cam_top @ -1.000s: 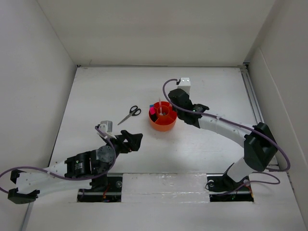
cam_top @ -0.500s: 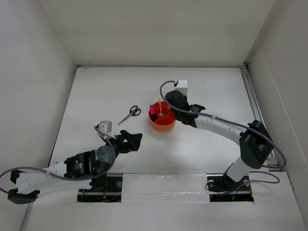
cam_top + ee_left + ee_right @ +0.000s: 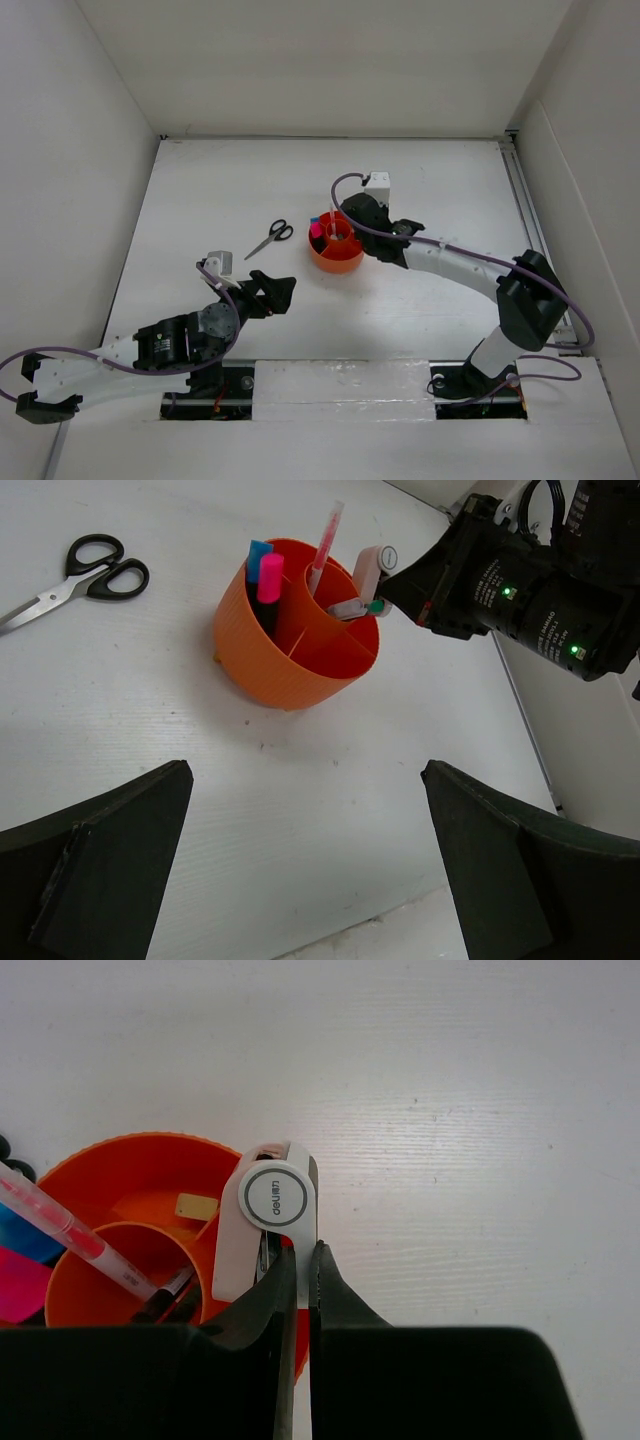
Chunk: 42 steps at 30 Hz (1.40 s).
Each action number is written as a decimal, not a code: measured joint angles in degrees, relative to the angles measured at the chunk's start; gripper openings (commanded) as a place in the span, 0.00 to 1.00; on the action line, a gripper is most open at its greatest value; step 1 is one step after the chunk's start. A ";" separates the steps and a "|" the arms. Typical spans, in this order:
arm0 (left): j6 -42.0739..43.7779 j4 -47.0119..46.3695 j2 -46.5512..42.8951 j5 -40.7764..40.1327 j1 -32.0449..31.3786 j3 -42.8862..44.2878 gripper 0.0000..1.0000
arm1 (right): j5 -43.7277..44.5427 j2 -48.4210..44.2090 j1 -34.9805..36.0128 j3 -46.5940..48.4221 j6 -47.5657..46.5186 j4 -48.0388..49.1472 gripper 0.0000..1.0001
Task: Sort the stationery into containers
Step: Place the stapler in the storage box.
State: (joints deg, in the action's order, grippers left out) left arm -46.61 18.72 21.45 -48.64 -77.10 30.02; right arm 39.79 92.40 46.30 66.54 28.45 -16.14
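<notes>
The round orange organizer (image 3: 336,256) stands mid-table, also in the left wrist view (image 3: 285,655) and right wrist view (image 3: 120,1160). It holds a pink pen (image 3: 325,542), blue- and pink-capped highlighters (image 3: 263,568), thin dark pens (image 3: 172,1293) and a tan eraser (image 3: 197,1206). My right gripper (image 3: 300,1250) is shut on the pinkish sharpener (image 3: 262,1225) and holds it over the organizer's right rim (image 3: 372,568). Black-handled scissors (image 3: 270,236) lie on the table left of the organizer (image 3: 85,572). My left gripper (image 3: 305,768) is open and empty, near the front, pointing at the organizer.
White walls enclose the table on the left, back and right. A metal rail (image 3: 525,200) runs along the right edge. A white strip (image 3: 340,380) runs along the front by the arm bases.
My right gripper has moved a little lower with the sharpener, still over the organizer's rim. The left arm has not moved.
</notes>
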 measured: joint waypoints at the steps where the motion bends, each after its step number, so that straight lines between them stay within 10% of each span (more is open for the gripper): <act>1: 0.00 0.00 0.00 0.00 0.00 0.00 1.00 | 0.11 0.00 0.20 0.00 0.20 -0.33 0.00; 28: 0.00 -0.02 0.00 0.00 0.00 0.00 1.00 | 1.88 1.51 1.42 1.03 4.42 -4.39 0.00; 42: 0.00 -0.02 0.00 0.00 0.00 0.00 1.00 | 1.88 1.51 1.42 1.03 5.49 -4.44 0.18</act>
State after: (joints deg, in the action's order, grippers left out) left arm -46.61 18.70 21.45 -48.64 -77.10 30.02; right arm 41.67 93.91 47.72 67.57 33.93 -20.58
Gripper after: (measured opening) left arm 0.997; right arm 0.180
